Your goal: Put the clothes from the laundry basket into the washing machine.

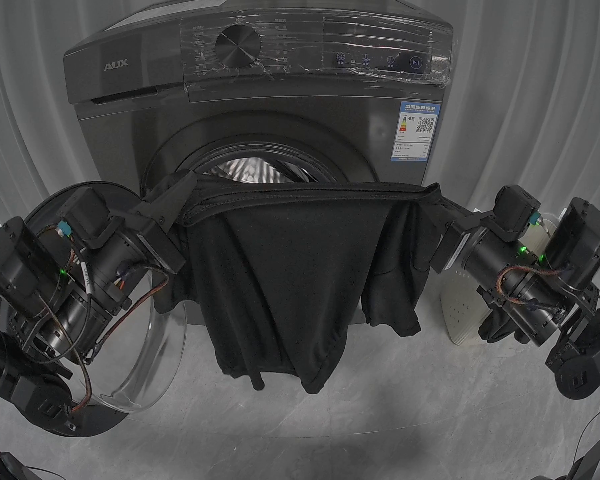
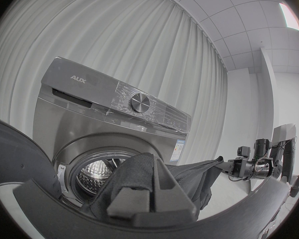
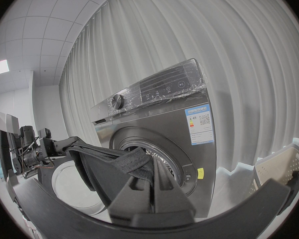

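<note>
Black garment (image 1: 293, 281): stretched wide before the open drum of the washing machine (image 1: 260, 115), hem hanging free. Left gripper (image 1: 179, 198) closed on one top corner, right gripper (image 1: 439, 207) on the other. Printed label (image 1: 415, 131) on the machine front; laundry basket (image 1: 461, 301) beside.

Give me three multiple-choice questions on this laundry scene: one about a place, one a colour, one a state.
1. Where is the garment? A. Folded on a shelf. B. Stretched between the left end effector and right end effector, before the washing machine. C. Heaped on top of it.
2. What colour is the garment? A. Black. B. White. C. Red.
3. How is the door? A. Shut. B. Removed. C. Swung open.
Answers: 1 B, each end effector grips its top edge; 2 A, the cloth is black throughout; 3 C, the door stands aside, drum exposed.
</note>
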Motion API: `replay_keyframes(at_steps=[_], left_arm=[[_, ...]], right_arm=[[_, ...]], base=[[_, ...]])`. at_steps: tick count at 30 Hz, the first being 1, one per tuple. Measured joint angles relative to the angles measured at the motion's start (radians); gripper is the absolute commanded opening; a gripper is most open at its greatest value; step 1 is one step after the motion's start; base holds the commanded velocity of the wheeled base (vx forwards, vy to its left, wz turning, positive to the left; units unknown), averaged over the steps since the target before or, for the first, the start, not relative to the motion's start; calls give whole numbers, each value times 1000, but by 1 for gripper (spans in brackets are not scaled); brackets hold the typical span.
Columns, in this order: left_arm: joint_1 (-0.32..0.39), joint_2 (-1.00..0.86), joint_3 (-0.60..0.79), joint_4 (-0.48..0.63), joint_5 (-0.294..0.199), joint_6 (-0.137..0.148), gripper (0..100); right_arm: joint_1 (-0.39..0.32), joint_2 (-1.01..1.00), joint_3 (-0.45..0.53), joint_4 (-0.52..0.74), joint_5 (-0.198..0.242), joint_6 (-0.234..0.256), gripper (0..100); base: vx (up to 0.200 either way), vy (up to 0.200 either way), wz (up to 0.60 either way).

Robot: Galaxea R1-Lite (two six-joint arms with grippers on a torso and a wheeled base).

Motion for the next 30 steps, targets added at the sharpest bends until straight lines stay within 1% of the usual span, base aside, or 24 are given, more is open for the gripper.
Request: replay_keyframes(at_steps=[5,15,30], left_arm=[[3,0,0,0,0,-1,0],[7,0,-2,0,-1,-3,0],[9,2,-8,0,0,-5,0]], right_arm=[[-5,0,-5,0,0,0,0],[-41,0,-21,3,-1,0,0],[-53,1,-29,3,-2,0,0]], base=[[0,0,0],[0,0,0],[0,0,0]])
